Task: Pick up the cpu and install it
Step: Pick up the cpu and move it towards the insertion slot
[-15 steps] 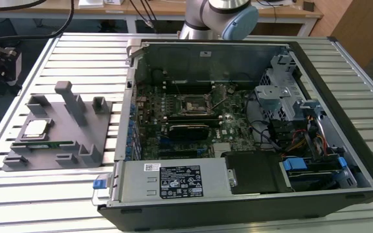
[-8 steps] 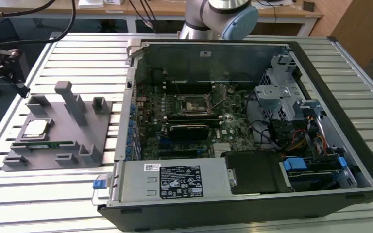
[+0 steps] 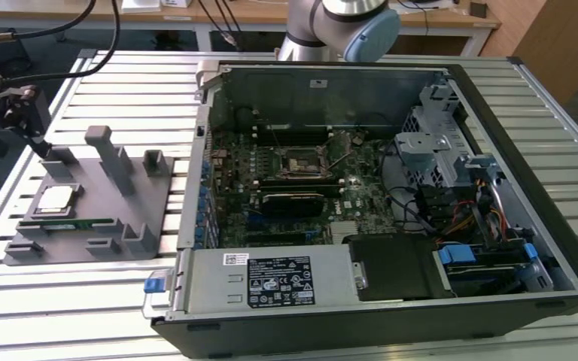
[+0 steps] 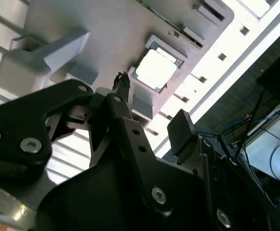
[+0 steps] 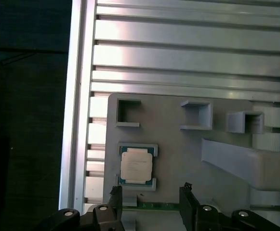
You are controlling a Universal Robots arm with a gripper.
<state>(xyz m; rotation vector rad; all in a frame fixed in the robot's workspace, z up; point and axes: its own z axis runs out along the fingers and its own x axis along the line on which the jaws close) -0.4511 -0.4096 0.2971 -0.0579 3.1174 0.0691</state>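
The cpu is a small square chip with a silvery top, lying flat in a recess of the grey fixture at the exterior view's left. In both wrist views the cpu sits in its frame, untouched. My gripper hangs above the fixture's far edge, a little way from the chip. My gripper is open, its two black fingertips spread wide with nothing between them. The motherboard's socket lies inside the open computer case.
The open computer case fills the table's middle and the exterior view's right. On the fixture stand tall grey posts and low blocks, with a green memory stick beside the cpu. The slatted metal table ends just past the fixture.
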